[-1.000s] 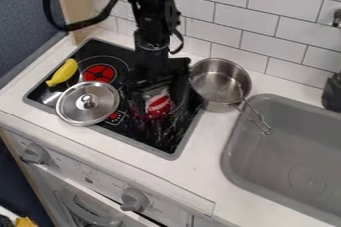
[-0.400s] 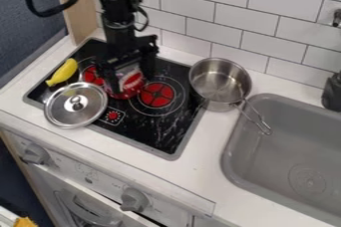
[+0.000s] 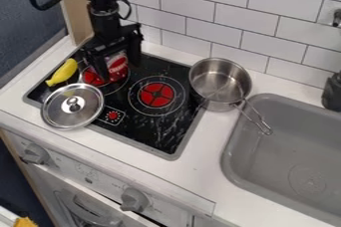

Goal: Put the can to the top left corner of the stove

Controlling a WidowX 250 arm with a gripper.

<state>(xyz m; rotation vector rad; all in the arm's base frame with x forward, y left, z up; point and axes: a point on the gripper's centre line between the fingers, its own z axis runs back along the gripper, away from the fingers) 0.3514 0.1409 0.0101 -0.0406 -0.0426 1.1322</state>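
The gripper (image 3: 120, 69) hangs over the rear left part of the black stove (image 3: 142, 126), one finger on each side of the red and white can (image 3: 118, 66), shut on it. The can stands upright or nearly so at the left rear burner, with its top partly hidden behind the gripper. Whether its base touches the stove top I cannot tell.
A steel lid (image 3: 73, 106) lies at the stove's left front edge, a yellow banana (image 3: 62, 72) behind it, left of the can. A steel pot (image 3: 220, 83) stands right of the stove, beside the grey sink (image 3: 296, 156). A tiled wall rises behind.
The gripper and the can have moved left and somewhat toward the back, from the right burner area to the rear left burner. The lid has shifted slightly left.
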